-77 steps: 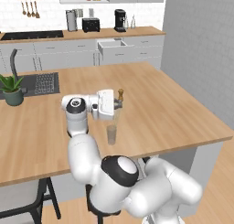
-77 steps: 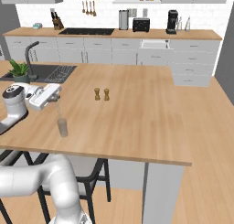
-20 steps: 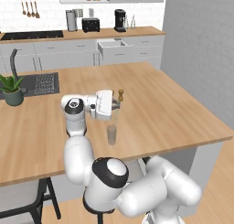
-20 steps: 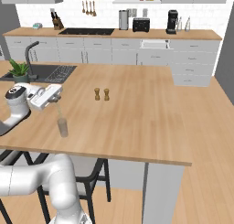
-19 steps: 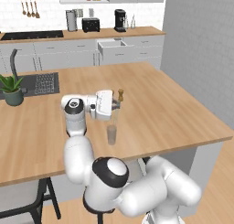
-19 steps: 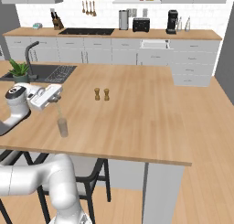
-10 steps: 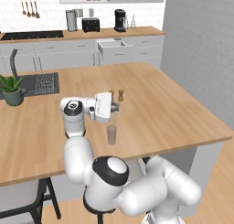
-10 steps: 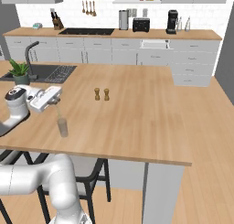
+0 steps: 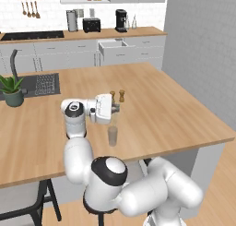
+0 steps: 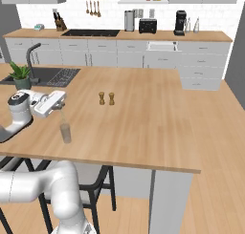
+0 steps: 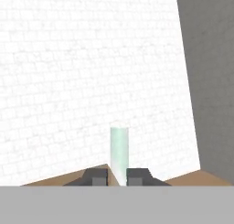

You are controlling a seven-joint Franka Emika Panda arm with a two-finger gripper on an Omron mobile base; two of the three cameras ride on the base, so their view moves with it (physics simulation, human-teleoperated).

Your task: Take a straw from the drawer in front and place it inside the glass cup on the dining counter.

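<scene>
Hand view – jaws pinched one thin, pale, cylindrical straw (image 11: 119, 154) upright | one clear glass cup (image 9: 112, 135) directly below gripper (image 9: 115, 108) | two brown wooden shakers (image 9: 117, 96) – light-wood tabletop (image 9: 156, 110)

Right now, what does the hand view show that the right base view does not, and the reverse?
Hand view: the straw stands upright in close-up, pinched in the shut pincer, with a white brick wall behind. Right base view: the glass cup stands just below the pincer, and two brown shakers stand farther along. Both: the wooden dining counter.
</scene>
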